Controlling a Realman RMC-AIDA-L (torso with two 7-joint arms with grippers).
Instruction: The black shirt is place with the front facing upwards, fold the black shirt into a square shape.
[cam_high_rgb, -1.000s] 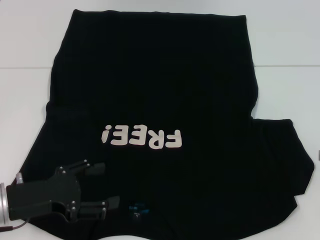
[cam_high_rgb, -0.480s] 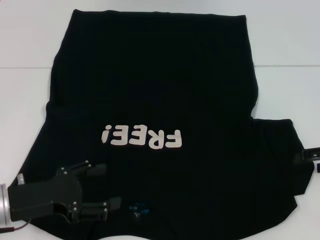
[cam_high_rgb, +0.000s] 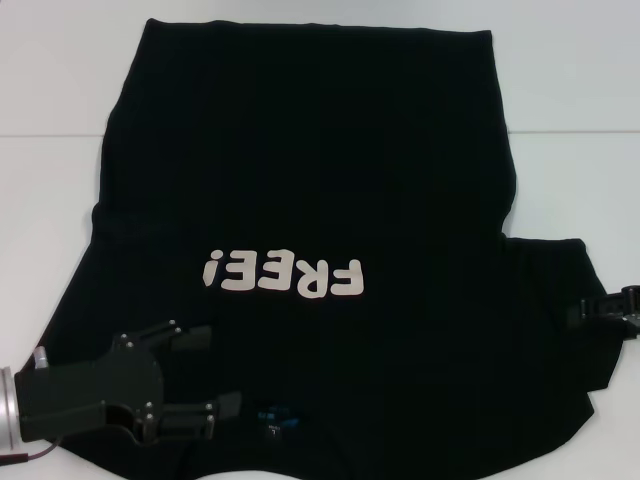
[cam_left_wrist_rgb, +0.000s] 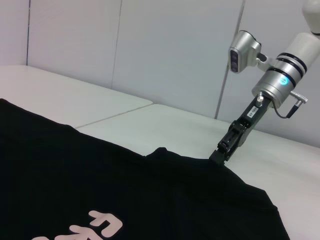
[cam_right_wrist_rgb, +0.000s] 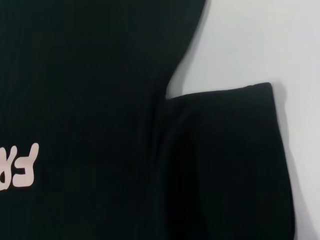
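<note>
White counter (cam_high_rgb: 60, 190) fills the scene, with pale wall panels (cam_left_wrist_rgb: 165, 55) standing behind it in the left wrist view. Spread flat across the counter lies the black shirt (cam_high_rgb: 310, 180), front side up, its pale "FREE!" lettering (cam_high_rgb: 282, 275) reading upside down from the head camera and its small blue neck label (cam_high_rgb: 272, 413) at the near edge, so the collar points toward the robot and the hem lies at the far side. One short sleeve (cam_right_wrist_rgb: 225, 150) juts out on the robot's right, flat on the counter.

Over the near left part of the shirt, beside the neck label, sits the left tool (cam_high_rgb: 215, 372); its two dark fingers are spread apart with shirt fabric showing between them, gripping nothing.

At the right sleeve's outer edge, the right tool (cam_high_rgb: 597, 308) reaches in from the side. In the left wrist view the right tool (cam_left_wrist_rgb: 220, 154) slants down from its silver wrist, its tip touching the sleeve edge. Whether its fingers are parted or pressed together on the cloth cannot be told.
</note>
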